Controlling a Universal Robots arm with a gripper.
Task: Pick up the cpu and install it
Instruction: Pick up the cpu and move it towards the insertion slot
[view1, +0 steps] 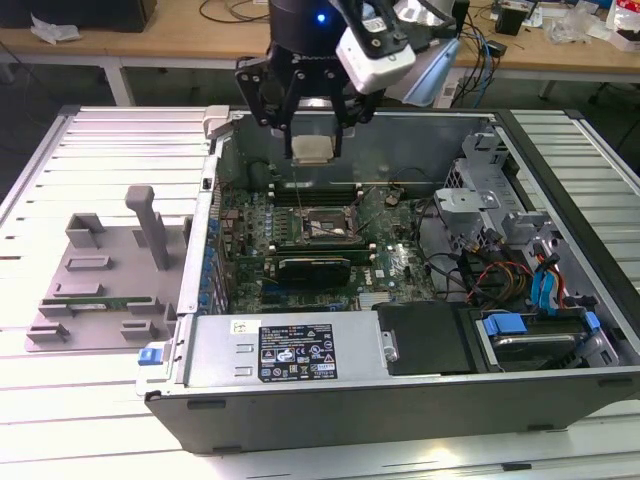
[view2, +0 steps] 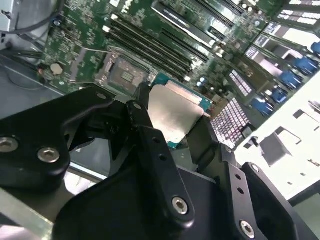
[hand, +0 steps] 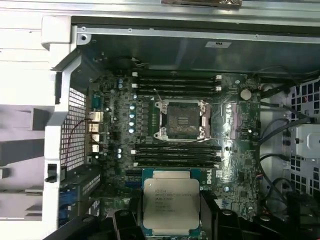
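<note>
1. The cpu (hand: 171, 202) is gripped by opposite edges in the claw (view1: 312, 140), which is closed on it but still fairly wide, probably so the underside is spared.
2. It is held above the open computer case (view1: 450, 395); the empty socket (hand: 182, 120) lies below the claw, well apart.
3. It is held flat, metal top up, edges squared to the socket. Being slightly rectangular, it has a long axis.
</note>
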